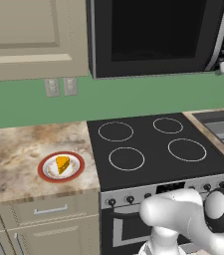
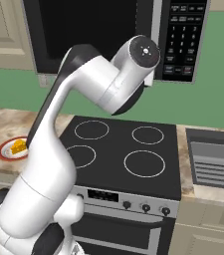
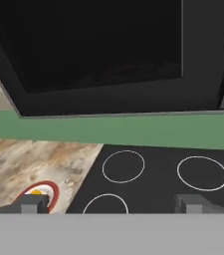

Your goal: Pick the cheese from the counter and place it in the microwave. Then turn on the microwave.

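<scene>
Green wall runs behind a kitchen run of beige panelled cabinets, with the microwave (image 1: 158,35) mounted high above a black stove.

The cheese (image 1: 62,164) is a small orange-yellow wedge shaped like a cake slice, matte and smooth, with a paler yellow face toward the wall. It lies on a round white plate with a red rim (image 1: 44,174), and the plate sits on the counter (image 1: 14,149), a beige-brown marbled stone slab with beige drawer fronts and thin metal pulls below.

The gripper (image 3: 112,204) hangs high in front of the microwave's dark window, its two dark finger tips set wide apart with nothing between them. From it, the cheese lies well below and off to the left; in the hand view the left finger tip overlaps the plate, and only a sliver of orange shows there.

Directly below the gripper is the glass stovetop (image 1: 158,149), flat, glossy black, marked with four white rings, above a silver front with round knobs. The microwave is a large black box with silver trim and a button panel (image 2: 182,40) at its right. A ribbed grey sink (image 2: 215,159) sits further right, set into the stone.
</scene>
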You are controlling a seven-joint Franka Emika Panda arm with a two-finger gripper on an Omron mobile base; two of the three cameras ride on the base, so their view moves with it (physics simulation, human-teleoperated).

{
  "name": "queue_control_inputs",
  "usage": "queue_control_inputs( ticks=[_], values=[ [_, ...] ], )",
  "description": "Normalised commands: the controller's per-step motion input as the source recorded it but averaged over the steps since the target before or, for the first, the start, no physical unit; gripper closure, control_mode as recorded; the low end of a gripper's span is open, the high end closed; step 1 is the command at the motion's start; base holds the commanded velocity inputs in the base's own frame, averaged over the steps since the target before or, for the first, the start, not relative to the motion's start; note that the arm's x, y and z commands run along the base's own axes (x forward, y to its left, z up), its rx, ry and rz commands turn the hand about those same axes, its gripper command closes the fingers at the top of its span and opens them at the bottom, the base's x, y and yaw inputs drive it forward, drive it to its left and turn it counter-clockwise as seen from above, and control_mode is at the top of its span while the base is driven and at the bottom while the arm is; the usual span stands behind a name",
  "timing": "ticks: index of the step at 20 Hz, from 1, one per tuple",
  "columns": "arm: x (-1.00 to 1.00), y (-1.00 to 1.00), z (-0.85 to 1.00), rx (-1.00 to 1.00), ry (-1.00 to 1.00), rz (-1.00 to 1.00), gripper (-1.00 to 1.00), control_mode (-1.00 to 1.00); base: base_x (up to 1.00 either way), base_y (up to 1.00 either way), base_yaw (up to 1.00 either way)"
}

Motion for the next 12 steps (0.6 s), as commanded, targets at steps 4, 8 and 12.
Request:
queue_control_inputs(
  ticks=[4, 8, 12],
  values=[
    [0.29, -0.14, 0.04, -0.07, 0.0, 0.03, -1.0, -1.0, 0.0, 0.0, 0.0],
    [0.29, -0.12, 0.04, -0.08, -0.01, 0.01, -1.0, -1.0, 0.0, 0.0, 0.0],
    [0.31, -0.14, 0.05, -0.05, -0.04, 0.0, -1.0, -1.0, 0.0, 0.0, 0.0]
  ],
)
